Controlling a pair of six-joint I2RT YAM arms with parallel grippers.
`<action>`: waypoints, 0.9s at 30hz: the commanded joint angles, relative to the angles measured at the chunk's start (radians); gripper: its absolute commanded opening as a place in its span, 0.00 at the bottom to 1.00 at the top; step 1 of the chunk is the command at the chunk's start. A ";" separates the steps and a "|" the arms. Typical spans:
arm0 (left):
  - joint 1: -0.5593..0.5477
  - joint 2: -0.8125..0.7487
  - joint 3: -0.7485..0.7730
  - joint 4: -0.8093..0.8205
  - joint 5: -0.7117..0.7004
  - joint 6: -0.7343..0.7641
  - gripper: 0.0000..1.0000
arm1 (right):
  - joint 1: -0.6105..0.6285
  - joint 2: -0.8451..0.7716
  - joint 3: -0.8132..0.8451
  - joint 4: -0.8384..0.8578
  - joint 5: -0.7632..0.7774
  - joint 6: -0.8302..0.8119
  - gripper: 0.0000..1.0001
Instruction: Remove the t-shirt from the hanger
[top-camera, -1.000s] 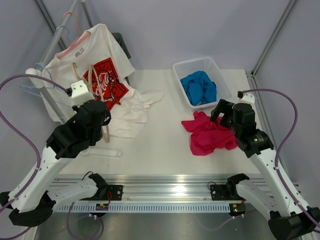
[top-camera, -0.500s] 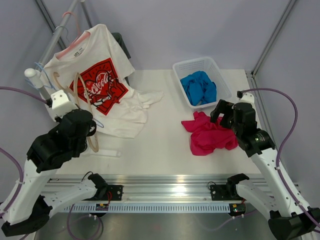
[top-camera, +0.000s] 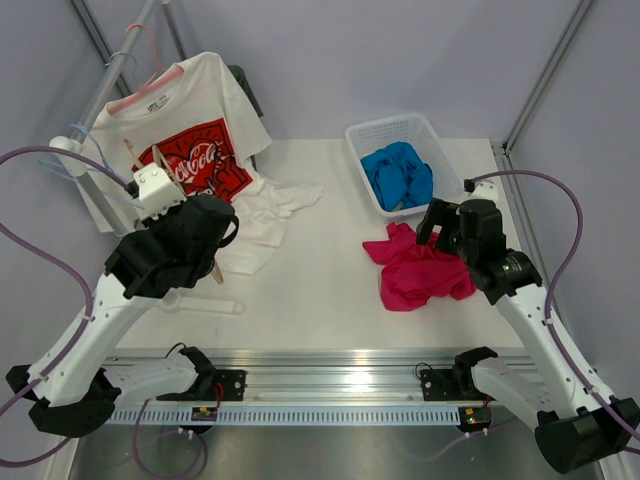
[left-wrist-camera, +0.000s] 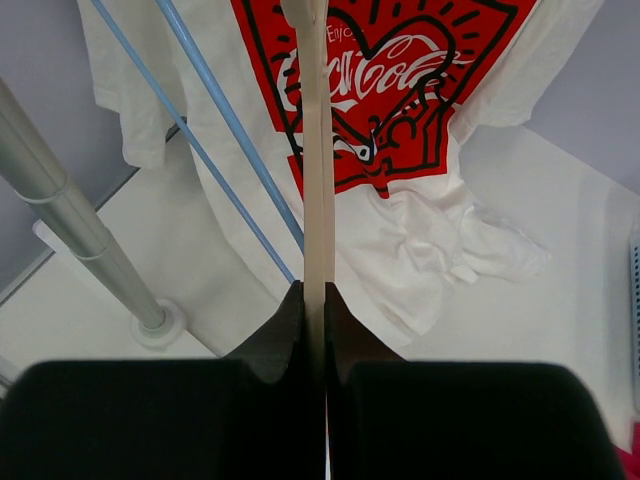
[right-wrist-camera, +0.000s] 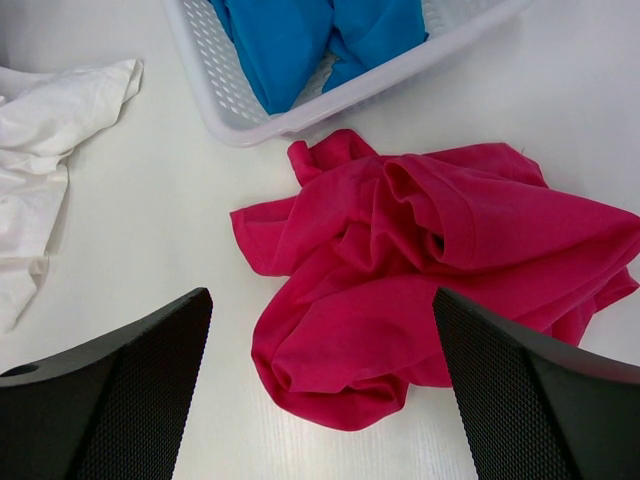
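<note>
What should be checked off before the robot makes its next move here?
1. T-shirt off the hanger: ok, it lies crumpled on the table, away from the hanger.
2. Left gripper shut on the hanger: ok.
3. Right gripper open and holding nothing: ok, it hovers over the t-shirt.
4. Hanger free of the white shirt: cannot tell, it crosses in front of that shirt.
5. T-shirt outside the basket: ok.

Top camera looks down from behind. Wrist cameras sit close; t-shirt (right-wrist-camera: 450, 230) ahead of the right gripper (right-wrist-camera: 322, 300) shows in both.
</note>
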 joint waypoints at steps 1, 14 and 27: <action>-0.001 -0.007 0.016 0.000 -0.091 -0.118 0.00 | -0.003 0.002 0.043 0.014 -0.013 -0.029 1.00; -0.001 0.131 0.157 -0.051 -0.326 -0.098 0.00 | -0.001 -0.031 0.067 -0.001 -0.016 -0.034 0.99; 0.033 0.228 0.192 0.047 -0.389 -0.052 0.00 | -0.003 -0.066 0.093 -0.016 -0.009 -0.062 0.99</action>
